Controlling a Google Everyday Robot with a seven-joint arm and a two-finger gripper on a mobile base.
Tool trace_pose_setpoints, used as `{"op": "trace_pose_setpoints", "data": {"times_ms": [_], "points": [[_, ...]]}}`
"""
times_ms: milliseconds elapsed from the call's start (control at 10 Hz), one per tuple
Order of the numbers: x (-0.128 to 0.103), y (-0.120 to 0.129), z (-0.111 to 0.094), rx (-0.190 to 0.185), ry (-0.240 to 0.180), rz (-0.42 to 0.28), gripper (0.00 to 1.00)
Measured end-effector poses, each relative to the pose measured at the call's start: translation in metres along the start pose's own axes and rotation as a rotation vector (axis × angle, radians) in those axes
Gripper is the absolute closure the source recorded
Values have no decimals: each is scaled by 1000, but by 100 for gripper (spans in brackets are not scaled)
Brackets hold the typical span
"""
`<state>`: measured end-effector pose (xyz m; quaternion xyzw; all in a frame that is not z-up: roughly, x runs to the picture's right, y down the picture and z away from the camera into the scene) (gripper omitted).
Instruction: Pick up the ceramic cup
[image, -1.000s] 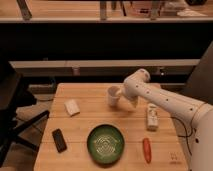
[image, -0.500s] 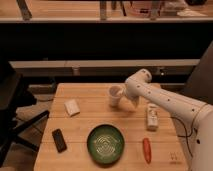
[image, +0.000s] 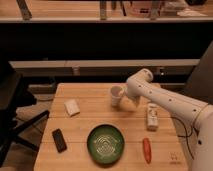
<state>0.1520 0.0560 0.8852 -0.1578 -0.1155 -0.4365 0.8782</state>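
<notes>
The ceramic cup (image: 116, 95) is small and white-grey with a darker inside. It is at the back middle of the wooden table (image: 85, 125), slightly tilted. My gripper (image: 124, 98) comes in from the right at the end of the white arm (image: 165, 102). It is against the cup's right side and is open. The fingers show at the cup's rim and to its right.
A white bottle with a green label (image: 152, 116) lies right of the cup. A green bowl (image: 105, 144) sits at the front middle, an orange-red carrot-like item (image: 146, 150) to its right. A black device (image: 59, 140) and a white packet (image: 72, 107) lie to the left. A black chair (image: 10, 100) stands beside the table's left edge.
The cup and the gripper have shifted together a little to the right. The other objects have not moved.
</notes>
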Motion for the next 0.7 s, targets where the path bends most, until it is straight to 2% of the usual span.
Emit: {"op": "trace_pose_setpoints", "data": {"times_ms": [100, 400, 700], "points": [[1, 1, 0, 0, 1, -2, 21], [5, 6, -4, -2, 3, -3, 40], [8, 8, -6, -2, 6, -4, 36]]}}
